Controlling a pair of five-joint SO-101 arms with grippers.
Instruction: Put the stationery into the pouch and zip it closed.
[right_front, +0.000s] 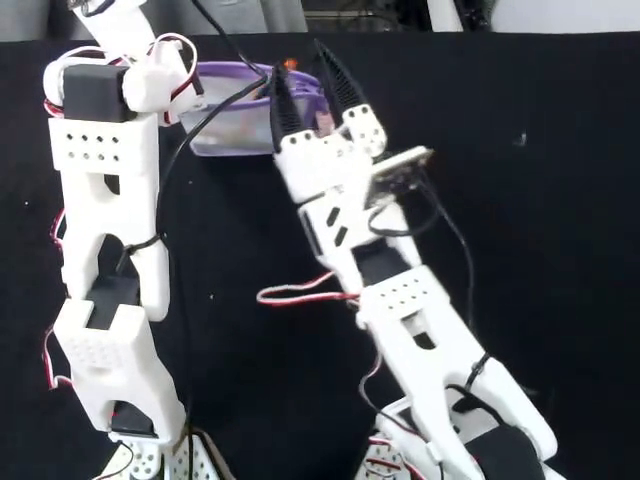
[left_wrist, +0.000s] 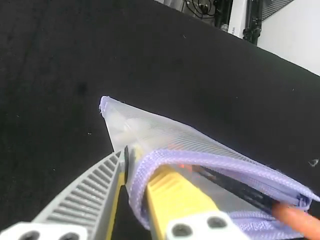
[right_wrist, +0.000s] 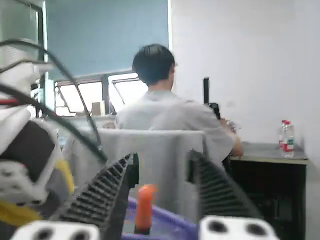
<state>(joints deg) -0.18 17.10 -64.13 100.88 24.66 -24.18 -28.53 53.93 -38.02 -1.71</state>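
Note:
A clear pouch with a purple zipper edge is held up off the black table at the back. My left gripper is shut on one end of the pouch, its grey and yellow fingers pinching the wall just below the zipper. A dark pen lies inside. An orange pen end sticks up out of the pouch mouth. My right gripper stands open over that mouth, and the orange pen end rises between its black fingers, close to one of them. The purple rim shows below.
The black table stretches to the right of both arms. Cables run from the arms across the pouch's top. A seated person with their back turned and a desk with bottles are in the room behind.

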